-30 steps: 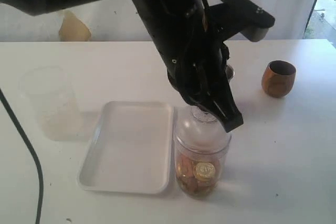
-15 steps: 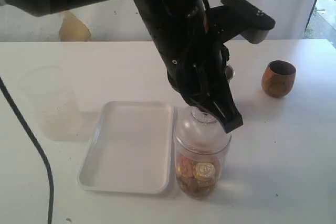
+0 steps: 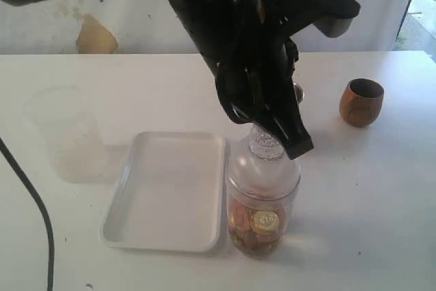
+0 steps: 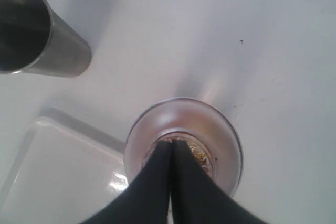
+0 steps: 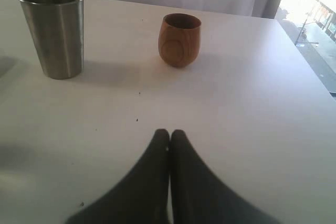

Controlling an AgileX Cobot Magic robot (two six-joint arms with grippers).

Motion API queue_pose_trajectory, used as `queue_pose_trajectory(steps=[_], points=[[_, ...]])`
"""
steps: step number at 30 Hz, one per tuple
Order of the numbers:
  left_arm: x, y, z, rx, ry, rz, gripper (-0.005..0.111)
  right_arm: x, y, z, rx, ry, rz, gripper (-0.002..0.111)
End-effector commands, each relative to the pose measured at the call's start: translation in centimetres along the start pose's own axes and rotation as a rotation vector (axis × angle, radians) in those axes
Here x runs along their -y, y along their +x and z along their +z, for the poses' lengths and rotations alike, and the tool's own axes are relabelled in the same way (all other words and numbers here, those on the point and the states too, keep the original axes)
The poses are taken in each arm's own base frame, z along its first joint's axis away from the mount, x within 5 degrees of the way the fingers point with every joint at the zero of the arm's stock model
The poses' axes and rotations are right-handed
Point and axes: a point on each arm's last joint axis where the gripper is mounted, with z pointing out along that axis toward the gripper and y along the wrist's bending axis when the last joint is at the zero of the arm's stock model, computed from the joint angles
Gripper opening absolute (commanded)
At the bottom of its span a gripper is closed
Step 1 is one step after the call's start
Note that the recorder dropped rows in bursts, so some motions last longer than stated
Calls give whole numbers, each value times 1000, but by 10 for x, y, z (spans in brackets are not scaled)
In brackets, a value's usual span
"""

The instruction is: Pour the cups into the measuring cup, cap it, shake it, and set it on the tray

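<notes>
A white table (image 3: 368,189) runs up to a pale wall (image 3: 41,32) with a tan stain (image 3: 95,35) on it. One black arm crowds in over the middle of it. The measuring cup (image 3: 262,202) stands upright on the table just beside the right-hand edge of the white tray (image 3: 163,189), not on it. A clear domed cap (image 3: 262,168) sits on it, and gold coins (image 3: 257,226) and brownish bits lie in its bottom. The left gripper (image 4: 171,145) is down at the centre of that cap. Its two fingers are pressed tight together with nothing between them, and I cannot tell whether the tips actually touch the cap. The right gripper (image 5: 169,132) hangs over bare table, its fingers likewise closed flat against each other and holding nothing. In front of it stand the steel tumbler (image 5: 52,30) and the wooden cup (image 5: 179,40), both upright and apart from each other. A frosted container (image 3: 65,134) stands to the left of the tray.
</notes>
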Motion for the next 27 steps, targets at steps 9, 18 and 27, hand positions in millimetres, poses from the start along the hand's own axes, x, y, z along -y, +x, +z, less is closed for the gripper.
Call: queue_pose_trajectory(steps=[9,18,27], points=[[4,0,-67,253,-73,-18,0,0,2,0,-2,6,-4,0],[12,26,-84,384,-107,-54,11,0,2,0,-2,6,-4,0],[18,54,-55,297,-93,-59,77,0,2,0,-2,6,-4,0]])
